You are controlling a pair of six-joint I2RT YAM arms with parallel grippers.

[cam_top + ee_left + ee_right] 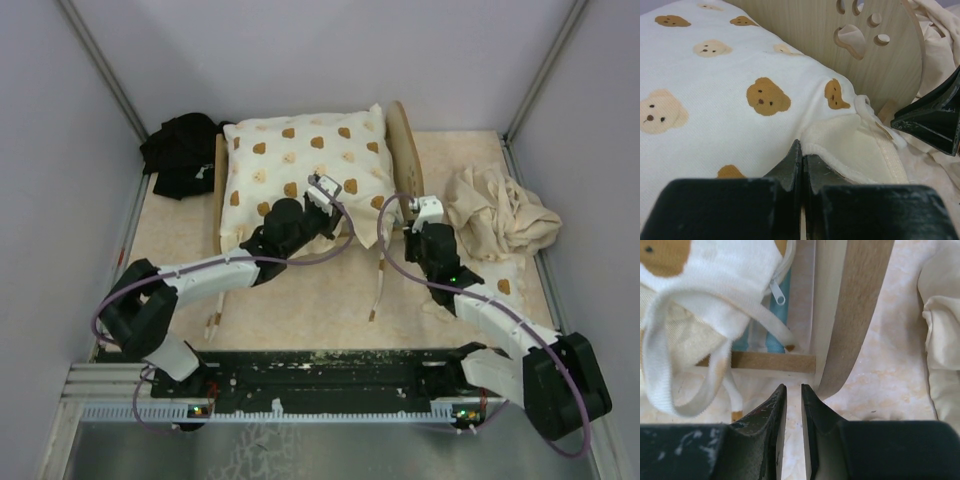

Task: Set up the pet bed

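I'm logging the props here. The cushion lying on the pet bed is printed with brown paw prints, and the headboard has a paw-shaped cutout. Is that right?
Not quite. The cushion is printed with little bear faces, brown and pale, not paw prints; the left wrist view shows them close up. The rest holds: it lies on the pet bed, and the headboard does have a paw-shaped cutout.

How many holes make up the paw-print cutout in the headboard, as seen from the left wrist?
5: one large pad hole low on the headboard, and four toe holes above and right of it, at. The top two are cropped by the frame edge.
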